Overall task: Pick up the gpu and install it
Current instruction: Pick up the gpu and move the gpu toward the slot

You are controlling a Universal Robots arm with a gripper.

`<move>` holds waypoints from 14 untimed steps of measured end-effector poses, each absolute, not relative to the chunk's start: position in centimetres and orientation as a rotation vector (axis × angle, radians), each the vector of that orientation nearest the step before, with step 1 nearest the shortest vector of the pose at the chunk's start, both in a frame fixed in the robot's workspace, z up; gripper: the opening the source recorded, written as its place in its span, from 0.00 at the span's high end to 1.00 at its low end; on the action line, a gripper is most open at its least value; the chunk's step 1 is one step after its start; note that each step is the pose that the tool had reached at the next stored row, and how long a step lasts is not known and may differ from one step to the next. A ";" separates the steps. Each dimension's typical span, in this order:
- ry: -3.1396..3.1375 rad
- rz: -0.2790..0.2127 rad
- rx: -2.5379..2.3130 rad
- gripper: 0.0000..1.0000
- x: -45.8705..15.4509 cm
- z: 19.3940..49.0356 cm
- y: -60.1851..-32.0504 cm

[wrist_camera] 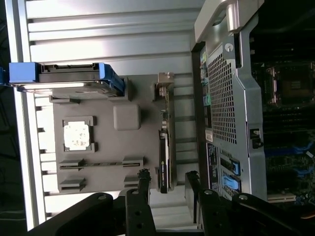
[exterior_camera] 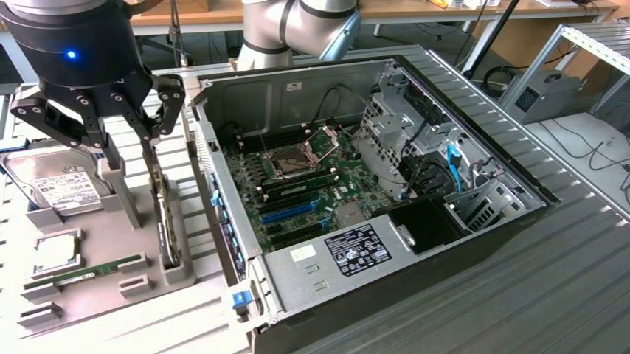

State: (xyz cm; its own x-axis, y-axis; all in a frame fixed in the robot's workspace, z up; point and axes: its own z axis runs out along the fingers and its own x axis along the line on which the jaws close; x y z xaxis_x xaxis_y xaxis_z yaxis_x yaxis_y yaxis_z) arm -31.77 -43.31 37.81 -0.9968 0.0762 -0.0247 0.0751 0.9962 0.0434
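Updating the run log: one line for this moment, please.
gripper: open, over gpu | gpu: on edge in holder, ungripped | case: open

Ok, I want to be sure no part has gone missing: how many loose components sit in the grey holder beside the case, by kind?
Hard drive: 1
Processor chip: 1
RAM stick: 1
gpu: 1, standing on edge in its slot
Total: 4, all in the grey holder
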 end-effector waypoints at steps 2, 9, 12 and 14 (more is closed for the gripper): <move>3.112 0.066 0.118 0.58 -31.8 37.7 -43.3; 3.112 0.066 0.118 0.58 -31.8 37.4 -43.3; 3.112 0.066 0.118 0.58 -31.8 37.4 -43.3; 3.112 0.066 0.118 0.58 -31.8 37.3 -43.3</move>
State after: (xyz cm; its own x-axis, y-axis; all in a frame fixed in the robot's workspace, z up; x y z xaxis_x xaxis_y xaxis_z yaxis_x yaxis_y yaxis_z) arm -31.77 -43.31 37.32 -0.9968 0.0762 -0.0247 0.0750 0.9962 0.0434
